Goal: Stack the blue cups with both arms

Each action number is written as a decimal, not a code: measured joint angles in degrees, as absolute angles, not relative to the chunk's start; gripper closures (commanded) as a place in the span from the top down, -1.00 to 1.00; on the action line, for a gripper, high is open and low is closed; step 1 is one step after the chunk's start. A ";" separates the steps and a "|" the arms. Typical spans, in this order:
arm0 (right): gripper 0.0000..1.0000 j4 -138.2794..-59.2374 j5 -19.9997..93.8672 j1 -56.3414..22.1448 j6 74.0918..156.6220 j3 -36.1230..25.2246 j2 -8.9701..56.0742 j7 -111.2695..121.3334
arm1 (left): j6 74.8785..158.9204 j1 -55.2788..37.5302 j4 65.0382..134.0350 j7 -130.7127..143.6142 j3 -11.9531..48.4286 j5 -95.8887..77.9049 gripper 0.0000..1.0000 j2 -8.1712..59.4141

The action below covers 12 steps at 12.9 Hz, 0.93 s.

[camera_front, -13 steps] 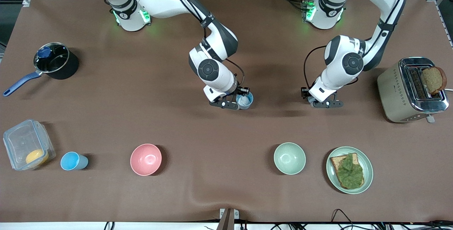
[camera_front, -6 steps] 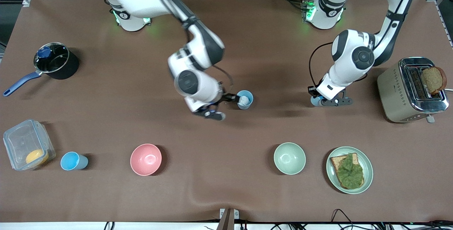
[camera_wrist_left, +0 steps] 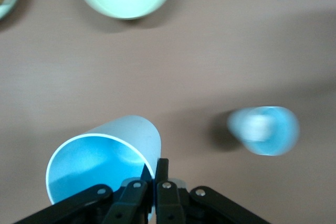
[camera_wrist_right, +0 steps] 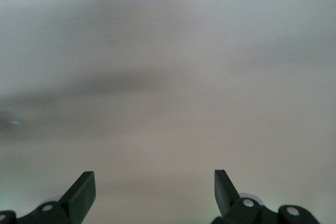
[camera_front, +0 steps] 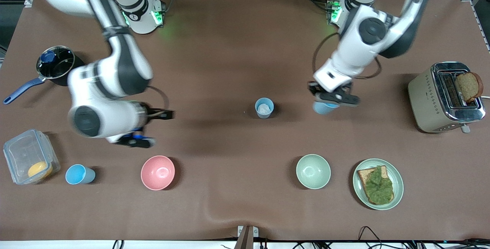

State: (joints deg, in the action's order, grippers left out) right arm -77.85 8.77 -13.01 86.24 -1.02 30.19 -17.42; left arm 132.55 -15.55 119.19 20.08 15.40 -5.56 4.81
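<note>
Brown surface [camera_front: 229,49], mat-covered, slight wrinkle at the edge nearest the front camera. Directly on it:
- black saucepan [camera_front: 59,66] with blue handle, toward the right arm's end
- clear plastic container [camera_front: 28,157] with something yellow inside, nearer the front camera than the saucepan
- blue cup [camera_front: 78,174] just beside the container
- pink bowl [camera_front: 157,172] and pale green bowl [camera_front: 313,171], same row as that cup, well apart
- green plate [camera_front: 378,184] with toast and a leaf on it, beside the green bowl
- paler blue cup [camera_front: 264,107], whitish patch inside, standing alone mid-surface
- toaster [camera_front: 444,97] with a bread slice sticking up, toward the left arm's end
</note>
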 measured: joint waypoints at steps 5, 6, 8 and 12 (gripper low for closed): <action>1.00 -77.85 3.00 -1.18 84.83 -1.15 29.48 -2.79 | 132.51 -26.14 112.54 27.62 15.48 -6.65 -1.00 11.64; 1.00 -77.83 0.91 -0.46 84.89 -1.16 28.91 -2.38 | 132.58 -27.60 111.92 28.86 15.43 -6.65 -1.00 13.59; 1.00 -77.79 -1.83 -0.46 85.02 -1.05 26.63 -2.41 | 132.75 -29.44 109.97 29.75 15.13 -6.65 -1.00 17.10; 1.00 -81.86 -2.91 0.50 85.79 -1.23 16.56 -2.73 | 132.78 -32.42 105.21 29.77 10.73 -6.65 -1.00 21.77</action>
